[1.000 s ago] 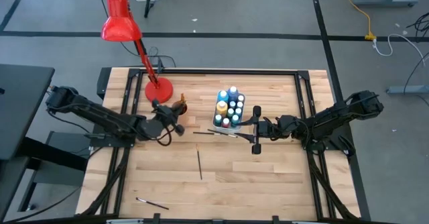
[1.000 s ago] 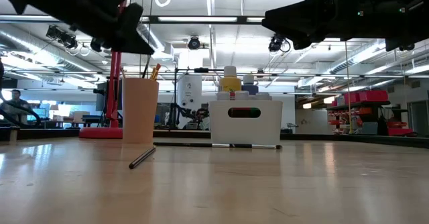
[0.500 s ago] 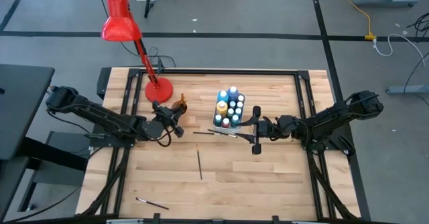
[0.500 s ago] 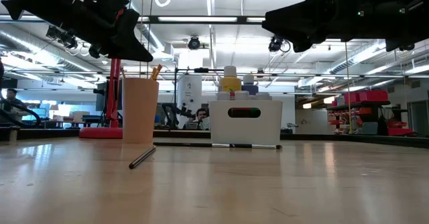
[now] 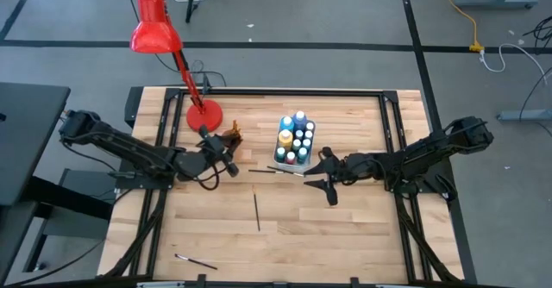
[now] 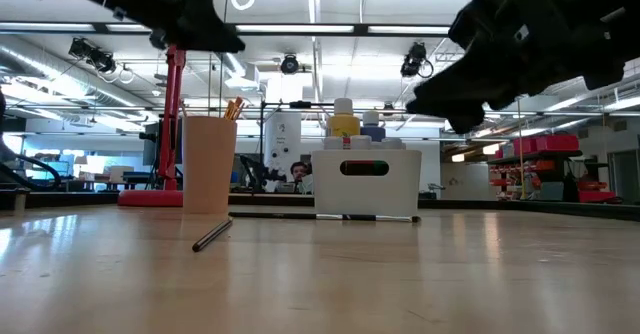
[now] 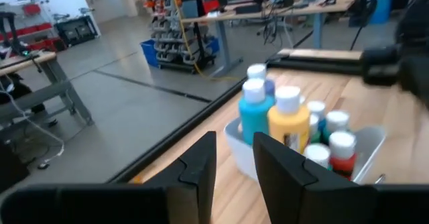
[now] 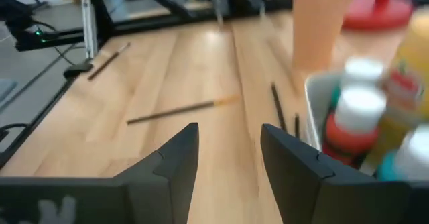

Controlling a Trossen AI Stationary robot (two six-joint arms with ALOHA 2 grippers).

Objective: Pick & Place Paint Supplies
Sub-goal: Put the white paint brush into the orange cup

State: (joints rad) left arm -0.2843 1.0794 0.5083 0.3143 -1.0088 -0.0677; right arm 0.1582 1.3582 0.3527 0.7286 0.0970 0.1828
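Brushes point(image 5: 278, 171) lie on the table just beside right gripper point(image 5: 323, 174).

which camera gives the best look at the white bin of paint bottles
The high view: the bin shows whole from above, every bottle cap countable. The low view shows only its front wall and a few tops. The left wrist view shows it close but slightly blurred; the right wrist view catches one blurred corner.

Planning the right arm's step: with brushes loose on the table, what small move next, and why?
Probably lower the right end effector onto the brush lying beside the bottle bin; its fingers are open, empty, and hover well above that brush.
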